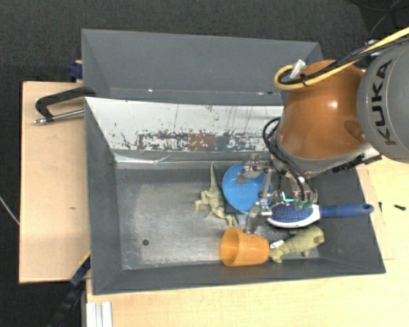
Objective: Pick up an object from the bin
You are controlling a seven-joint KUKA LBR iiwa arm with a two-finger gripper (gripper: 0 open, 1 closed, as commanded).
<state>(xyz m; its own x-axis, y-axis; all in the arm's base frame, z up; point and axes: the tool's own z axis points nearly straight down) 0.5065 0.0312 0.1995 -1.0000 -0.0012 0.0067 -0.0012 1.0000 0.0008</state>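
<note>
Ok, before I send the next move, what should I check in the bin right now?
1. Gripper down inside the bin, right half: ok.
2. Single target under it: not ok; it sits where the blue disc and the blue brush meet.
3. Anything held: cannot tell.
4. Room around: not ok; orange cup, green toy reptile and pale toy dinosaur crowd close.
5. Gripper away from bin walls: ok.

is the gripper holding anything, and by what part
Cannot tell: the gripper is down among the blue disc, the blue brush and the orange cup, with no hold visible.
</note>
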